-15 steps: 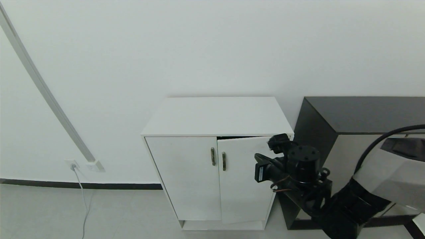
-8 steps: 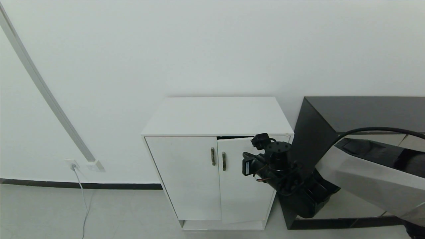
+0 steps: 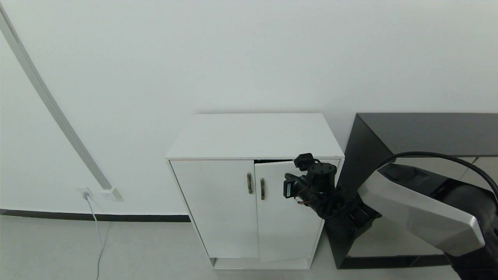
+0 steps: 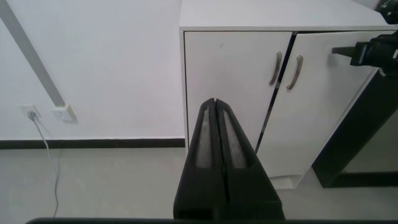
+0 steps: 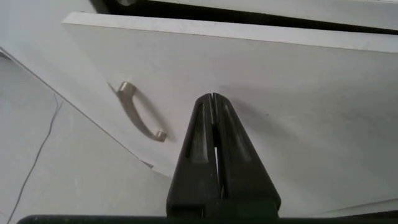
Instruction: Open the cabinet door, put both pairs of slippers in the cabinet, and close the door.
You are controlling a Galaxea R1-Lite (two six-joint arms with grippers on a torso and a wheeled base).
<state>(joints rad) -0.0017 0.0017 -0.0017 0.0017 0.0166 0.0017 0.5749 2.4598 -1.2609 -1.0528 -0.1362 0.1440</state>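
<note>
The cabinet (image 3: 253, 136) stands at the wall. Its right door (image 3: 288, 217) is a little ajar, with a dark gap along the top; the left door (image 3: 216, 206) is shut. The right pincer (image 5: 213, 96) is clenched and empty, before the right door, beside its handle (image 5: 142, 115). The left pincer (image 4: 214, 102), also clenched, is farther out in front of the cabinet.
</note>
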